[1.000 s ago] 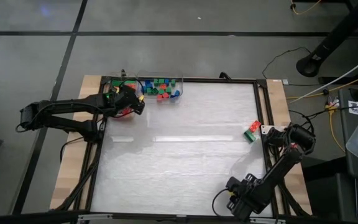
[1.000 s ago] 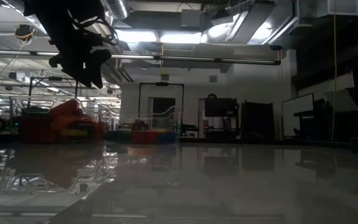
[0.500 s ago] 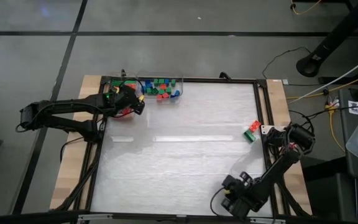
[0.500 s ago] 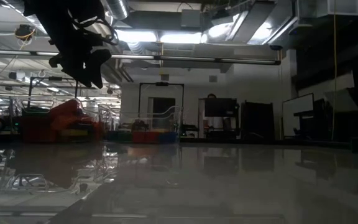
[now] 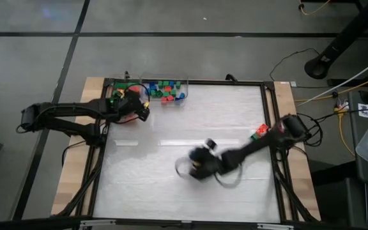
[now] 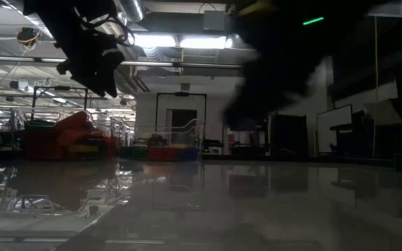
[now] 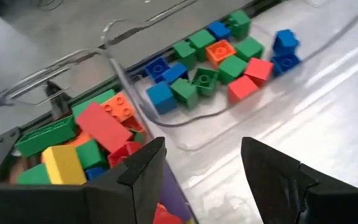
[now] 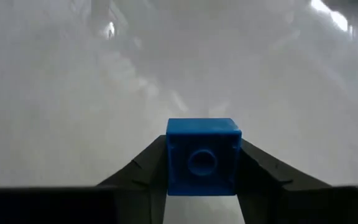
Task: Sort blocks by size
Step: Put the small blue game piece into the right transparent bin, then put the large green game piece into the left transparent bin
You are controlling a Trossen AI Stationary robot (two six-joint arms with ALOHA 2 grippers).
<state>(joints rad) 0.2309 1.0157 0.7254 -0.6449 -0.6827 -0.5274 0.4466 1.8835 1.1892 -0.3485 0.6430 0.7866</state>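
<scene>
The right pincer (image 8: 202, 171) is clamped on a blue block (image 8: 202, 155) over the middle of the surface (image 5: 171, 121). The left pincer (image 7: 201, 165) hangs apart above the sorted blocks (image 7: 219, 56) at the far-left corner.

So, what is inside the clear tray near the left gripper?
The clear tray holds small square blocks in green, blue, red and one orange, mostly in a single layer. Its end toward the left gripper is bare. Whether any block lies under another cannot be seen.

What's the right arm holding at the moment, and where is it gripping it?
A small blue block, pinched by its two opposite sides in the right end effector.
</scene>
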